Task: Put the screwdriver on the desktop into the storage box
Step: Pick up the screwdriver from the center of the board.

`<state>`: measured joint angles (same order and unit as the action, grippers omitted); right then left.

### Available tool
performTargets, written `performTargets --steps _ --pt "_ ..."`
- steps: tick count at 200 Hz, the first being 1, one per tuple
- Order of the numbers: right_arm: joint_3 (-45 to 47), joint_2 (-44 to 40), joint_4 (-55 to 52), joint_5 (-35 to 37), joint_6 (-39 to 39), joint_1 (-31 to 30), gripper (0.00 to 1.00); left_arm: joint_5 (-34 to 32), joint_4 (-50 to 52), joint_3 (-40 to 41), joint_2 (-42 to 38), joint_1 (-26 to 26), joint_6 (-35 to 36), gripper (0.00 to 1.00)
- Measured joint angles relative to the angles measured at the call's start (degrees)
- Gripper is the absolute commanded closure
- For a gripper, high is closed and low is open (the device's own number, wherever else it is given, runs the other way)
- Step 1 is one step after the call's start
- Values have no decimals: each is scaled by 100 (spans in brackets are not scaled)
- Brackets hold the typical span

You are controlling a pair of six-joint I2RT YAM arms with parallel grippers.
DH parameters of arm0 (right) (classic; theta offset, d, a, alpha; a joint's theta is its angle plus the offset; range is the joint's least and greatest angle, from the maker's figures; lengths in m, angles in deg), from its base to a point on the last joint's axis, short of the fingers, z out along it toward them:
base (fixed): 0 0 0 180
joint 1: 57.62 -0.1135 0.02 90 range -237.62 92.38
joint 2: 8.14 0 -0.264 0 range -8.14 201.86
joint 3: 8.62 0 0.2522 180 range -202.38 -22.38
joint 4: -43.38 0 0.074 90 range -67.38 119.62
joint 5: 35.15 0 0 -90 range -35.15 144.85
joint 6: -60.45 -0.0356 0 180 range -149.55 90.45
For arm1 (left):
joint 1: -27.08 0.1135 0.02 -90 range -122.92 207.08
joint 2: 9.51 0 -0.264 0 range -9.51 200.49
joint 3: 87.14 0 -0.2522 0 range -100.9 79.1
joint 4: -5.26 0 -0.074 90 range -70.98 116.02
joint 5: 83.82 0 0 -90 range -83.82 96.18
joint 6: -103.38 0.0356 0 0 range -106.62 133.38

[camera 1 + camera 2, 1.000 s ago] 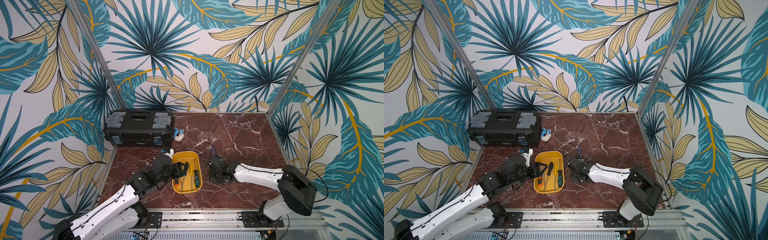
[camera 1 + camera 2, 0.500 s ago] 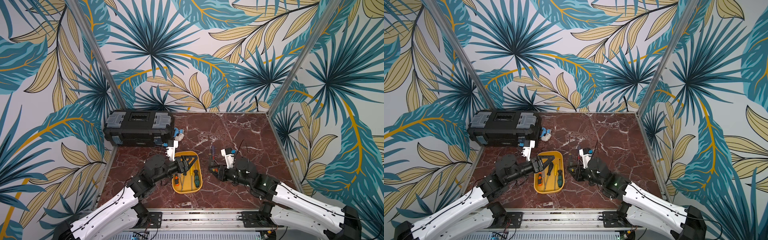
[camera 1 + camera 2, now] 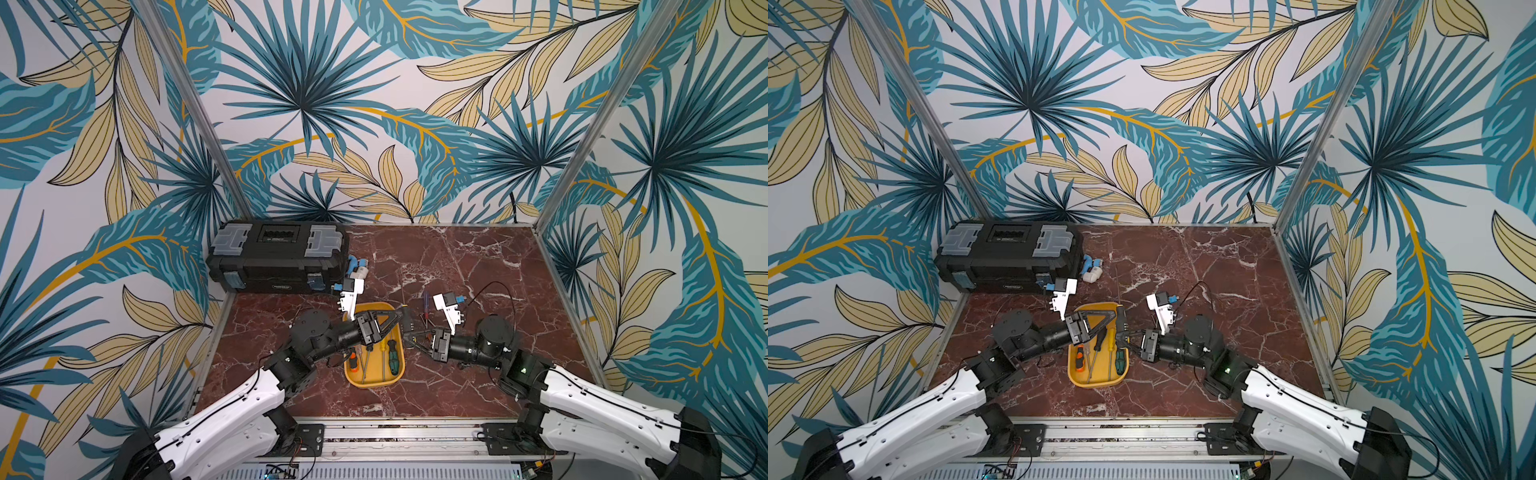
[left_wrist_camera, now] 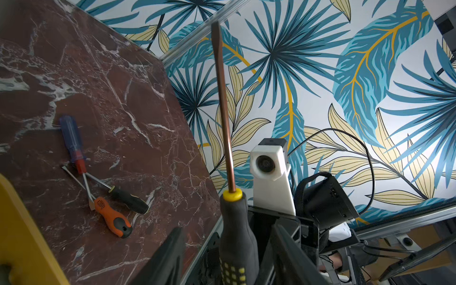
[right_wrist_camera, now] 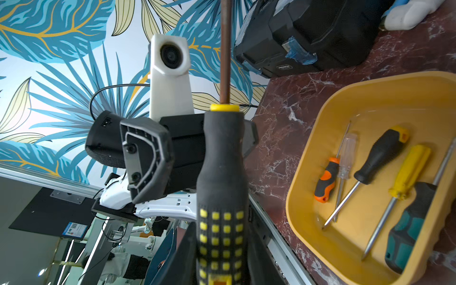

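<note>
The screwdriver [image 5: 222, 172], black-handled with yellow squares, a yellow collar and a coppery shaft, is off the desktop [image 3: 457, 257]. It is held in the air at the corner of the storage box [image 3: 374, 384] farthest from the robot's base on the right arm's side, its shaft pointing away from the box toward the back wall. The right gripper [image 5: 220, 243] has it, jaws closed onto the butt end of the handle. The left gripper [image 3: 395, 323] reaches across the far end of the box and brackets the same handle nearer the collar. Its jaws are parted, with a gap on each side of the handle in the left wrist view, so it grips nothing

Inside the box five more tools lie side by side: a small orange-and-black driver [image 5: 325, 182], a clear-handled driver [image 5: 346, 158], a black-and-yellow driver [image 5: 380, 155], a yellow-handled driver [image 5: 409, 170] and a green-and-black driver [image 5: 407, 227]

Beyond the box's far end on the right arm's side, near it but apart, three loose tools lie on the desktop with shafts crossing: a blue-and-red driver [image 4: 70, 138], a loose orange-and-black driver [image 4: 112, 218] and a loose black driver [image 4: 129, 201]

Farther beyond the box on the left arm's side stands a black toolbox [image 3: 278, 257] with grey latches, and a white-and-blue object [image 3: 359, 270] lies just beside the toolbox end nearest the box
</note>
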<state>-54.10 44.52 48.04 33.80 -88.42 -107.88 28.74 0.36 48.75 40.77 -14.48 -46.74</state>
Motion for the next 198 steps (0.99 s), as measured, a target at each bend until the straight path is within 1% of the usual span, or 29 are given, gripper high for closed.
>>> performTargets --steps 5,17,32,80,108,119,127,131,135,140,144,149,153,167,198 --pt "7 52 111 -48 -50 0 100 33 -68 7 52 0 -17 41" --pt "9 107 236 -111 -107 -4 100 114 -212 9 146 -2 -57 44" --pt "9 136 348 -160 -162 -4 100 236 -356 9 229 -4 -107 51" --pt "13 308 549 -245 -227 -57 100 339 -592 35 258 -22 -216 78" --pt "13 350 518 -229 -153 -57 100 299 -527 44 260 -17 -293 92" --pt "11 350 439 -212 -116 -59 96 267 -444 44 260 -20 -273 100" --pt "-17 350 275 -179 -50 -63 90 223 -321 42 258 -22 -240 100" --pt "-44 352 166 -164 -39 -68 84 190 -225 33 256 -24 -229 100" --pt "-70 356 52 -133 20 -70 75 160 -125 22 256 -24 -203 100" --pt "-131 363 -146 -90 72 -81 61 114 20 -2 256 -31 -175 100" --pt "-177 372 -289 -50 109 -90 51 70 160 -35 256 -39 -160 100" --pt "-260 387 -551 42 155 -98 44 2 341 -90 256 -46 -63 100" --pt "-315 396 -693 94 208 -103 40 -83 533 -149 258 -48 7 100" --pt "-634 402 -1381 413 422 -164 36 -382 1180 -321 297 -44 232 100" --pt "-1528 549 -2883 1362 988 -522 34 -835 2297 -599 459 -39 546 100"
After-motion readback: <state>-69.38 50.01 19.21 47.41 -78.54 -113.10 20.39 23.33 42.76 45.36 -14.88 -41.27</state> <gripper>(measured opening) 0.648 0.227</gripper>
